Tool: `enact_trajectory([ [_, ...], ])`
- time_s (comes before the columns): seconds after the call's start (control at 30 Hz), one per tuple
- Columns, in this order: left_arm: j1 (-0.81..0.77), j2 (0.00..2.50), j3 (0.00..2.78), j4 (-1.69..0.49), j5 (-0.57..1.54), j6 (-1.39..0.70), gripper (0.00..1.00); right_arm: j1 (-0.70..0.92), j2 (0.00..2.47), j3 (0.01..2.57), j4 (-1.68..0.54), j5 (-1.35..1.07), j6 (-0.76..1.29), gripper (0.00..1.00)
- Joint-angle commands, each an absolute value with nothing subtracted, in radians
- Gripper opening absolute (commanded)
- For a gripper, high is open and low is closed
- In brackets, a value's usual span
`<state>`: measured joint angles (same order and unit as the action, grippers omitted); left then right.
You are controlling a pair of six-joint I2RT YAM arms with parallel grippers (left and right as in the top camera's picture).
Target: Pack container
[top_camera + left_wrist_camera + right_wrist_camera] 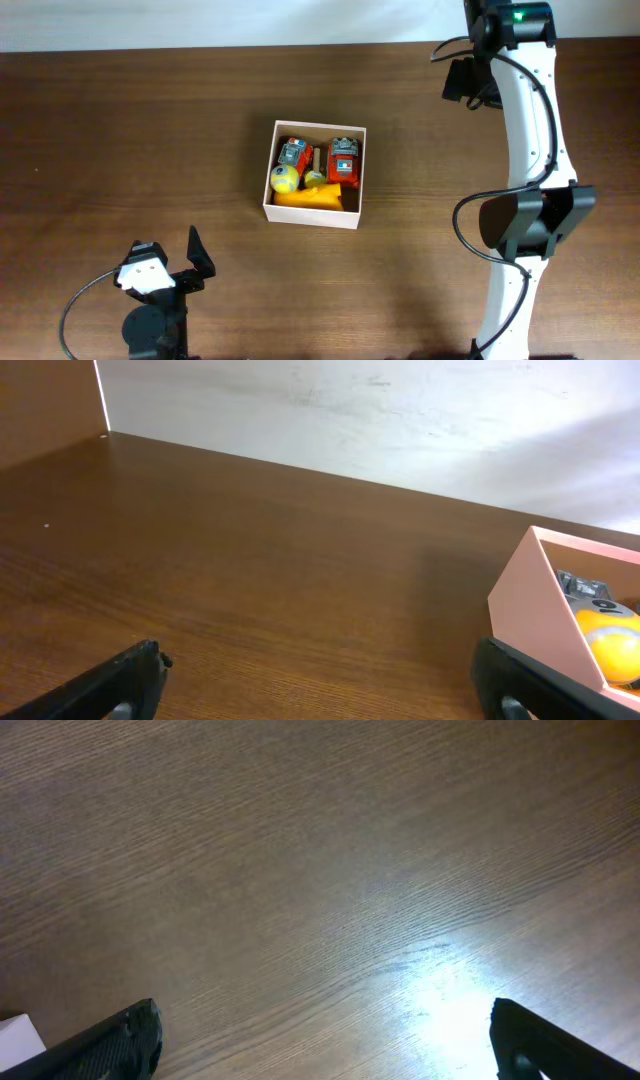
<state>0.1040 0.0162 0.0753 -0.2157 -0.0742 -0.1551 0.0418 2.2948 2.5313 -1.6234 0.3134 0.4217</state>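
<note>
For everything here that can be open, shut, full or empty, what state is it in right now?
container: open-topped, upright, partly filled.
toys: lying inside the container.
left gripper: jaws wide open, holding nothing.
right gripper: jaws wide open, holding nothing.
</note>
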Motion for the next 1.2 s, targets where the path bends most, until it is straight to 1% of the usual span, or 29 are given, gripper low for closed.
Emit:
enact_trajectory([
  [0.0,0.105,0.005,0.064,-0.211,-0.059,-0.156,0.99,0.039,2.297,2.529,-1.623,0.315,0.426,0.99],
  [0.13,0.105,0.005,0.064,-0.211,-0.059,-0.156,0.99,0.048,2.297,2.529,-1.623,0.315,0.426,0.99],
  [0.27,0.105,0.005,0.064,-0.211,-0.059,-0.156,0.99,0.091,2.253,2.529,-1.637,0.330,0.422,0.99],
  [0.63,0.105,0.005,0.064,-0.211,-0.059,-0.156,0.99,0.233,1.881,2.529,-1.635,0.309,0.423,0.99],
  [0.8,0.105,0.005,0.064,-0.211,-0.059,-0.156,0.99,0.269,1.708,2.494,-1.605,0.300,0.423,0.99],
  [0.93,0.105,0.005,0.064,-0.211,-0.059,-0.156,0.99,0.267,1.533,2.315,-1.470,0.321,0.423,0.99],
  [1.1,0.105,0.005,0.064,-0.211,-0.059,-0.156,0.99,0.262,1.286,1.938,-1.246,0.352,0.423,0.99],
  [1.17,0.105,0.005,0.064,-0.211,-0.059,-0.156,0.99,0.233,1.185,1.767,-1.141,0.347,0.423,0.99],
])
